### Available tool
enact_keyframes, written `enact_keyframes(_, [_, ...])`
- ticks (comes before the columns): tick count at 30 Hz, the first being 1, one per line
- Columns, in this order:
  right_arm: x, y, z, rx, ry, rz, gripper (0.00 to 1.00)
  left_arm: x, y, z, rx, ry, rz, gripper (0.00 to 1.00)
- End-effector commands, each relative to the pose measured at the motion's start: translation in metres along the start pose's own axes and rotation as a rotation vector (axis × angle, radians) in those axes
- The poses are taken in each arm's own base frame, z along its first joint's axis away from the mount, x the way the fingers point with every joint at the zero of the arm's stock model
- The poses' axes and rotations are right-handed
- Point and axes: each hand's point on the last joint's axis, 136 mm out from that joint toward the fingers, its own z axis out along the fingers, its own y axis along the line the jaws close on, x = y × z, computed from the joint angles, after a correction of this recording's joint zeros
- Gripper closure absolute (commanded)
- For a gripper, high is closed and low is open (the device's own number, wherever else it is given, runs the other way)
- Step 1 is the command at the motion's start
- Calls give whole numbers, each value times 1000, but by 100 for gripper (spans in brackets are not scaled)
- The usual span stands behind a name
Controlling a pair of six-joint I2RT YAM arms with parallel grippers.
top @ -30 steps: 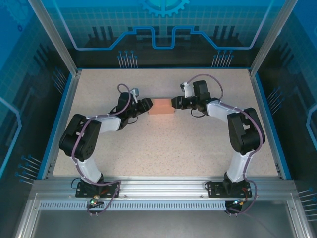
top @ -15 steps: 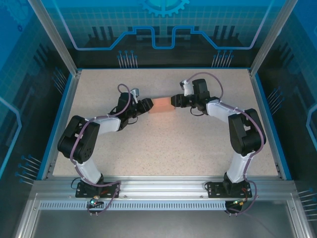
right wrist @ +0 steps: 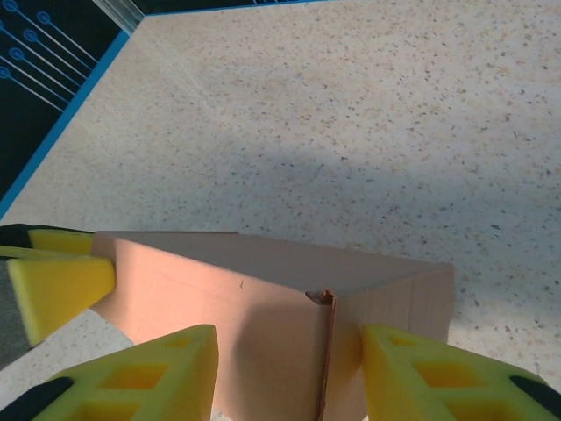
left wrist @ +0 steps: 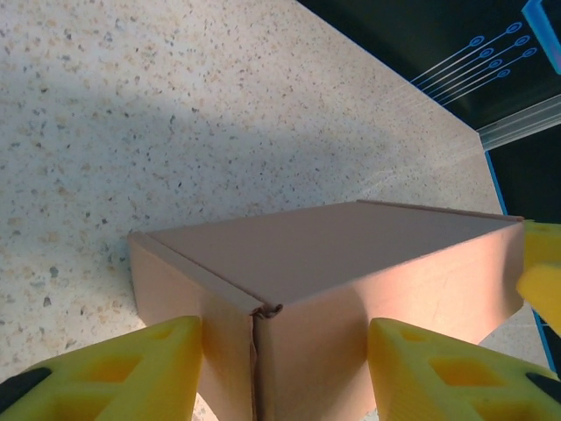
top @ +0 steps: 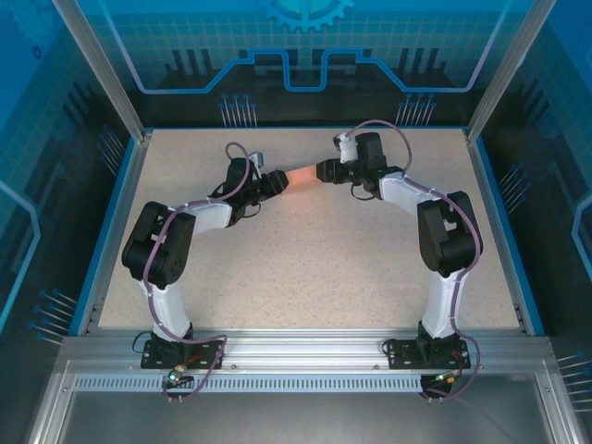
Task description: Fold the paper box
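Pinching the paper box [top: 300, 178] at opposite ends — left hand [top: 274, 182], right hand [top: 325, 172].

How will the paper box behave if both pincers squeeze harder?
Probably light and crushable: the paper box is thin card with a visible corner seam, so squeezing harder may buckle it. Likely stiff enough lengthwise; its faces look flat between the left pincer and right pincer. Flat sides make rolling unlikely.
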Motion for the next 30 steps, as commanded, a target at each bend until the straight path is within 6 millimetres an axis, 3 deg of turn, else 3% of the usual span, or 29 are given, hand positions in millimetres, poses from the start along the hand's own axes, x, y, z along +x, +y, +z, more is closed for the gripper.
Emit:
enact_keyframes(1, [19, 27, 7, -112, 55, -23, 54, 7, -24, 4, 85, 22, 60, 48])
enact_keyframes(17, [67, 29, -13, -99, 86, -3, 54, 51, -21, -19, 86, 48, 90, 46])
enact_keyframes(25, [108, 18, -13, -46, 170, 67, 53, 74, 0, -20, 44, 93, 70, 45])
enact_keyframes(30, [115, 9, -16, -2, 194, 82, 52, 79, 13, -21, 9, 95, 55, 43])
